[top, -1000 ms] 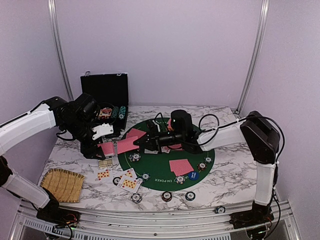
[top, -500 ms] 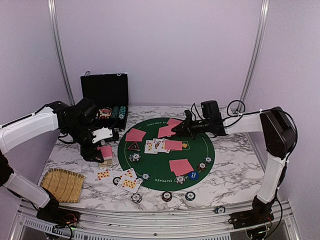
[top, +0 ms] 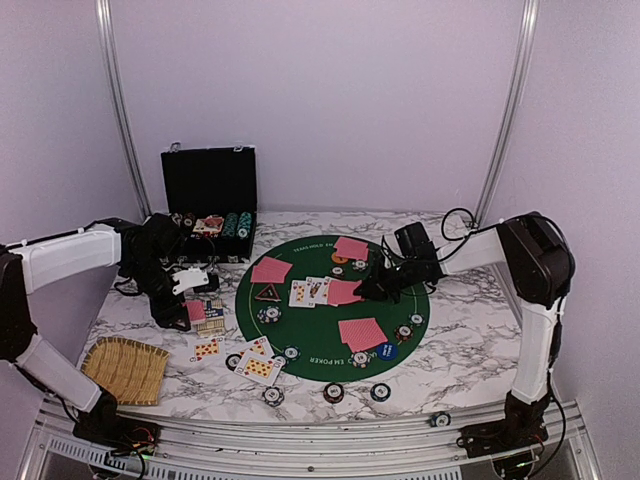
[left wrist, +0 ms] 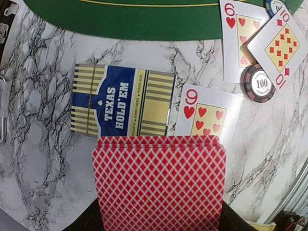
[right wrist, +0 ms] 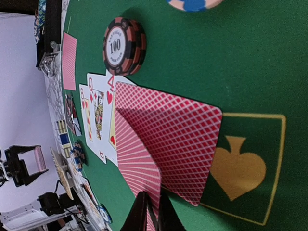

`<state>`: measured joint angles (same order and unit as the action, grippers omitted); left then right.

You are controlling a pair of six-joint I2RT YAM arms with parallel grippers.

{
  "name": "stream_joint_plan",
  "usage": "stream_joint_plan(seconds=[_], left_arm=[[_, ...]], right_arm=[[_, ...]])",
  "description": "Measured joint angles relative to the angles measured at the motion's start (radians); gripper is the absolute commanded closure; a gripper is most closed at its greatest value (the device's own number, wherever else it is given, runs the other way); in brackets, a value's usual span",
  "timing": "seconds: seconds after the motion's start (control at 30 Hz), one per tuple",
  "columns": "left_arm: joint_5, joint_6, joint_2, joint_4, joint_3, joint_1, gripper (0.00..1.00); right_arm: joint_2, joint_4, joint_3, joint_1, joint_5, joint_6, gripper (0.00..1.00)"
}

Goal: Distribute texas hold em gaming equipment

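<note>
- While dealing is in hand, the green felt (top: 320, 345) is the landmark.
- Off its left edge: left gripper (top: 195, 305) clamped on the red-backed deck (left wrist: 159, 185); hold level.
- Near its centre: right gripper (right wrist: 150, 214) pinching one card (right wrist: 137, 163); lay flat before release.

Surface (top: 460, 340): white marble, veined in dark grey.
Felt (top: 312, 338): green, printed with a yellow ring, pale lettering and a gold spade.
Held deck (left wrist: 159, 183): red backs, crossed by a white diamond lattice.
Tilted card (right wrist: 137, 163): red back, same white lattice.
Card box (left wrist: 120, 108): blue panel lettered in white, flanked by gold and cream stripes.
Nine of hearts (left wrist: 204, 113): white face, red pips.
Chip (left wrist: 262, 84): dark rim striped in salmon, white centre marked in black.
Case (top: 210, 180): black.
Straw mat (top: 125, 368): tan weave.
</note>
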<state>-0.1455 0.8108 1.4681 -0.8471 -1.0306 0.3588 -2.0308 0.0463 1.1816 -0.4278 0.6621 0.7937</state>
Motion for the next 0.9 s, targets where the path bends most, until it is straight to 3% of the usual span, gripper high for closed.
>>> stream_joint_plan(seconds=[0.13,0.43,0.53,0.67,0.77,0.9], left_arm=[[0.017,0.030,0.021,0.044,0.013,-0.067,1.00],[0.064,0.077,0.114,0.153,0.040,-0.177,1.00],[0.077,0.086,0.152,0.186,0.040,-0.201,1.00],[0.086,0.089,0.201,0.230,0.041,-0.217,1.00],[0.087,0.087,0.215,0.262,0.050,-0.221,0.93],[0.086,0.078,0.220,0.304,0.067,-0.221,0.74]], right_arm=[[0.000,0.056,0.010,0.000,-0.052,-0.049,0.58],[0.048,0.088,-0.003,-0.002,-0.091,-0.092,0.36],[0.077,0.116,-0.006,-0.010,-0.109,-0.093,0.26],[0.134,0.174,-0.005,-0.029,-0.152,-0.109,0.02],[0.188,0.214,-0.004,-0.046,-0.188,-0.122,0.01],[0.266,0.253,-0.004,-0.053,-0.238,-0.139,0.01]])
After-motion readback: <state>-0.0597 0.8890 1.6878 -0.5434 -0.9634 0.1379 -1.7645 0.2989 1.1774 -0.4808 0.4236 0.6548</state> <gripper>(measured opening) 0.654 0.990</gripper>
